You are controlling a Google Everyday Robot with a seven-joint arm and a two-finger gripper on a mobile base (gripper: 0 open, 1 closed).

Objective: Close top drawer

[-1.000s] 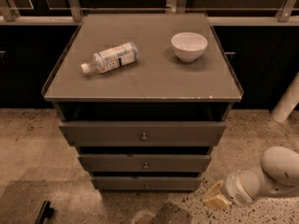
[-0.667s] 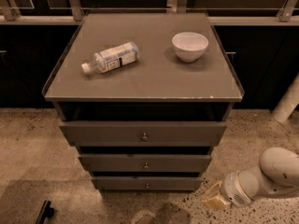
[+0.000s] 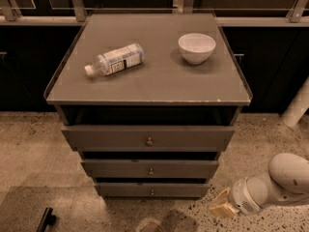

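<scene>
Bottle (image 3: 116, 59) label print illegible; no readable text. Hand (image 3: 223, 209) low right.

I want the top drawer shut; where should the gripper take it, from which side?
Probably at the round knob, centre of the top drawer front, coming straight from the front: the drawer stands pulled out, so a central push should keep it square. The gripper hangs low at right.

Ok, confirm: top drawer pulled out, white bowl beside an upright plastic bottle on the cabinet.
Wrong: the plastic bottle lies on its side, per the camera view. The rest holds: top drawer out, white bowl beside the bottle on the cabinet. The gripper is low at right.
</scene>
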